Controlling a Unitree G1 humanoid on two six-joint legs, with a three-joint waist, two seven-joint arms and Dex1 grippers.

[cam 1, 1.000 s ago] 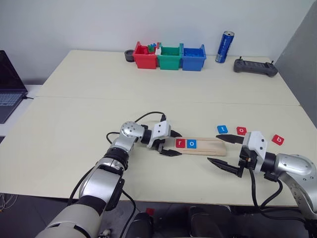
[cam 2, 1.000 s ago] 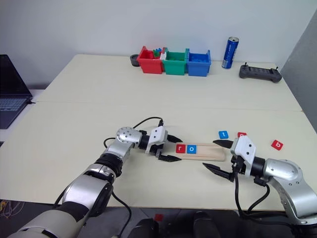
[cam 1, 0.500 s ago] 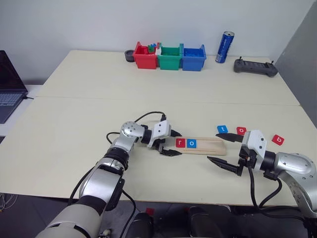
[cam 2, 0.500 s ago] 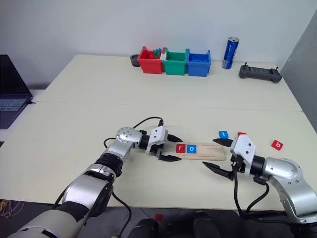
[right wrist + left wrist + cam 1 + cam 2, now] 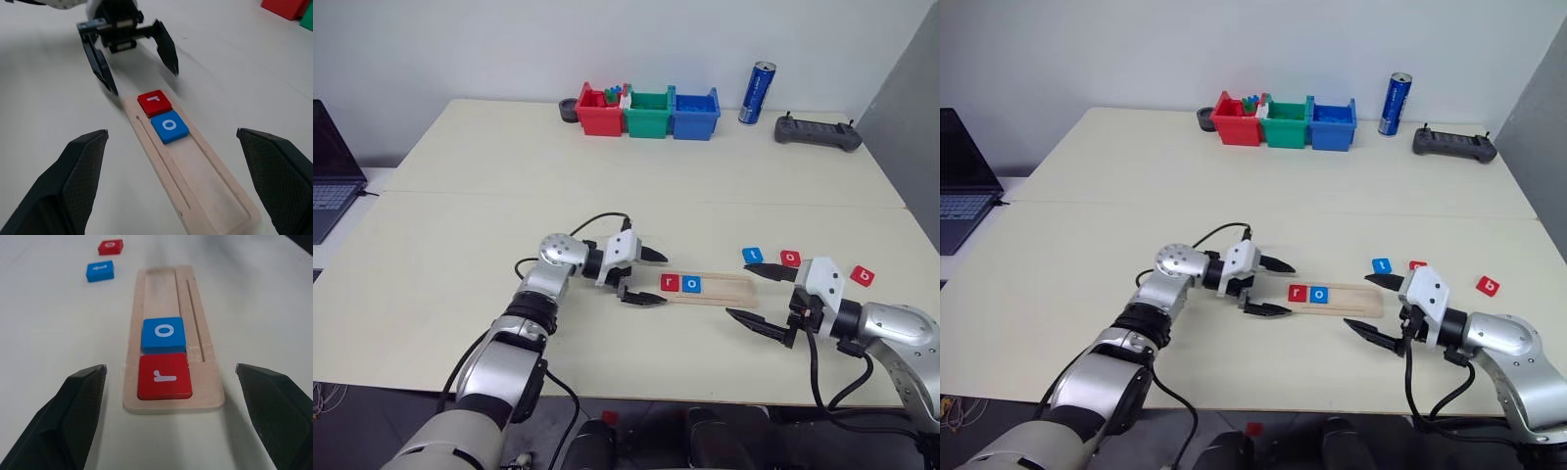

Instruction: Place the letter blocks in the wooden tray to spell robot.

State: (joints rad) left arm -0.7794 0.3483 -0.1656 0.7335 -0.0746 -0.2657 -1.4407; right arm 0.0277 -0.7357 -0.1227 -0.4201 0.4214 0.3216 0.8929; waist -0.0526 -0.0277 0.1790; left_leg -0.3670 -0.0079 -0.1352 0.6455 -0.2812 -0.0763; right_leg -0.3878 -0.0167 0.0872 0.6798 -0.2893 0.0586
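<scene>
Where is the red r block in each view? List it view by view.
Left eye view: red r block, in the wooden tray.
Right eye view, same slot.
Left wrist view, nearest the camera.
Right wrist view, tray's far end.
Shared landmark: blue o block touching it.

Bright, even light falls from overhead on the table (image 5: 460, 225), leaving only soft, faint shadows. In the wrist views, the tray's (image 5: 161, 289) far end blurs.

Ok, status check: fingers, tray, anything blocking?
Left gripper fingers open, empty, at the wooden tray's end. Right gripper open, empty. Red r and blue o seated; blue t, red o, red b loose on table. Nothing blocking.
</scene>
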